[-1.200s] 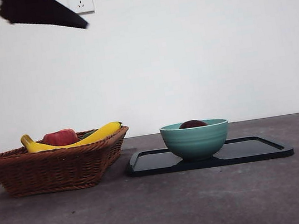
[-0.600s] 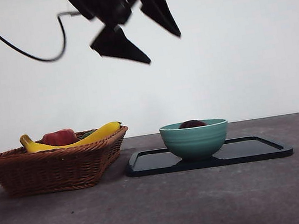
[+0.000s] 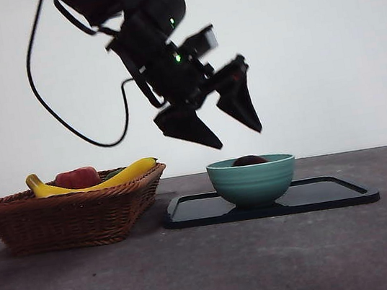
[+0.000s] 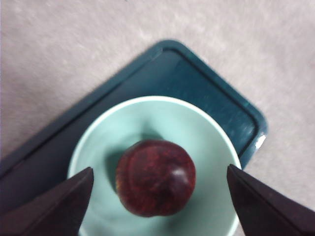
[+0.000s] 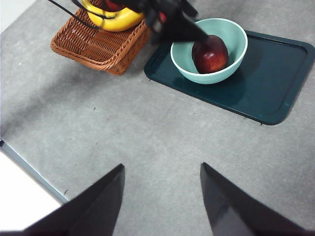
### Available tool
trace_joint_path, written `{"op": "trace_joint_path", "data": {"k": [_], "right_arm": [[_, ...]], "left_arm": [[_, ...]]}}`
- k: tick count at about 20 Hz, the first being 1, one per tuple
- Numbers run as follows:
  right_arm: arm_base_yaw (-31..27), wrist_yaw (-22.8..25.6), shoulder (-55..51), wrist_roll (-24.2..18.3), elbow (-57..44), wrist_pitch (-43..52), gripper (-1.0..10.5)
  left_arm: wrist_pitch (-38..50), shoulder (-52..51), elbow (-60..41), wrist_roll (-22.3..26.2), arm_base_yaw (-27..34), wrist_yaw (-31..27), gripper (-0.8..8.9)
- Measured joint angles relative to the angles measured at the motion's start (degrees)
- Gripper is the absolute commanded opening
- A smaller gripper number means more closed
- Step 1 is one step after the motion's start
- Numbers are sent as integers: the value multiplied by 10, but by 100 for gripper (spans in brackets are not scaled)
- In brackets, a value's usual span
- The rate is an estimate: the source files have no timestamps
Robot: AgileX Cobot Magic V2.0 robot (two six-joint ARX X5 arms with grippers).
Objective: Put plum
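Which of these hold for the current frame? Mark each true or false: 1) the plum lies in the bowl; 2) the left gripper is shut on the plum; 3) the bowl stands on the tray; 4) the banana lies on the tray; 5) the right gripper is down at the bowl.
1) True. The plum lies inside the green bowl.
2) False. The left gripper hangs open above the bowl, jaws apart on either side of the plum and not touching it.
3) True. The bowl stands on the dark tray.
4) False. The banana lies in the wicker basket, beside a red fruit.
5) False. The right gripper is open, over bare table away from the bowl.
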Motion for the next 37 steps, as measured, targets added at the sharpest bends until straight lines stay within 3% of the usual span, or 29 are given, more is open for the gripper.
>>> {"op": "trace_joint_path", "data": {"k": [8,30,32,34,37], "right_arm": [[0,0,0,4,0,0,245],[0,2,0,4,0,0,244],[0,2,0,4,0,0,244],[0,2,0,4,0,0,245],[0,2,0,4,0,0,244]], "left_arm": [[19,21,0,43,-13,-31,432],[7,43,0,49,-25,-31,404],[6,43,0,49,-25,-31,357],[7,43,0,52,-25,-32,228],[7,43,0,52,-25,-32,182]]}}
